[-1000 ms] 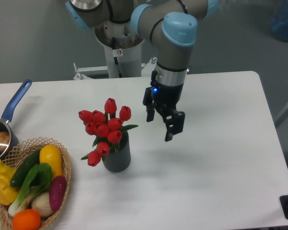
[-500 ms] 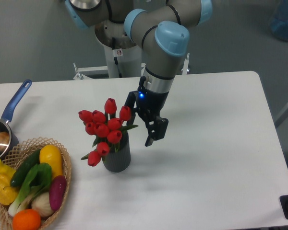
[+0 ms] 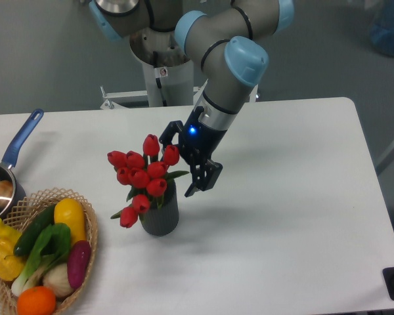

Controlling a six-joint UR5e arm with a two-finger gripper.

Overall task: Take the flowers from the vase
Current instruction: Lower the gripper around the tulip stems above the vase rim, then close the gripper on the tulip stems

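Tulips (image 3: 144, 176), red buds on green stems and taller than their holder, stood in the short, dark grey ribbed vase (image 3: 160, 214) on the white table (image 3: 282, 216) as the arm's gripper (image 3: 182, 163) hung just right of the bunch, its jaws spread and holding nothing. To my eye the grasp wanted the fingers lowered around the stems below the soft buds (which would crush easily), then a straight lift. A wicker basket (image 3: 88, 226) of vegetables sat near the left edge.
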